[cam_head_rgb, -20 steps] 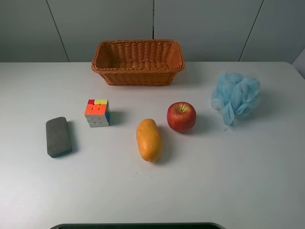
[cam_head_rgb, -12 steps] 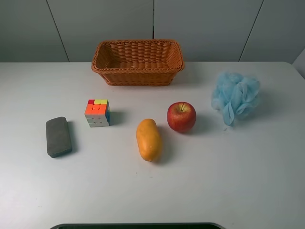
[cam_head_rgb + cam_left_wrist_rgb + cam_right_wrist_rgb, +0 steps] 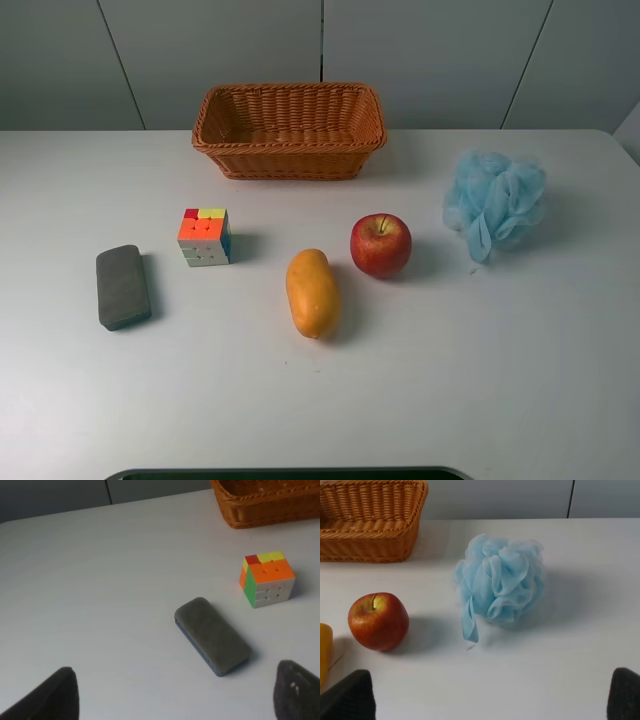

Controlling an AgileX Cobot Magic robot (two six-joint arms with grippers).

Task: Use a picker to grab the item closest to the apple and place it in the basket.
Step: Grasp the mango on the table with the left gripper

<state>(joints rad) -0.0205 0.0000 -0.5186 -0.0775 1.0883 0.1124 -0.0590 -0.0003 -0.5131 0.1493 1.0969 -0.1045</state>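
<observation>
Mango (image 3: pixel 312 292) is lying mid-table, nearer than the basket (image 3: pixel 289 158) sitting at the far side, just left of the apple (image 3: pixel 380 244). Left gripper (image 3: pixel 177 697) and right gripper (image 3: pixel 487 695) are both gaping wide, holding nothing.

The table (image 3: pixel 480 370) holds six things, one of each kind. There is one brown basket (image 3: pixel 290 160). There is one red apple (image 3: pixel 381 245) and one yellow mango (image 3: pixel 312 293). There is one color cube (image 3: pixel 204 237), one gray eraser (image 3: pixel 123 287) and one fluffy blue bath sponge (image 3: pixel 495 203).
</observation>
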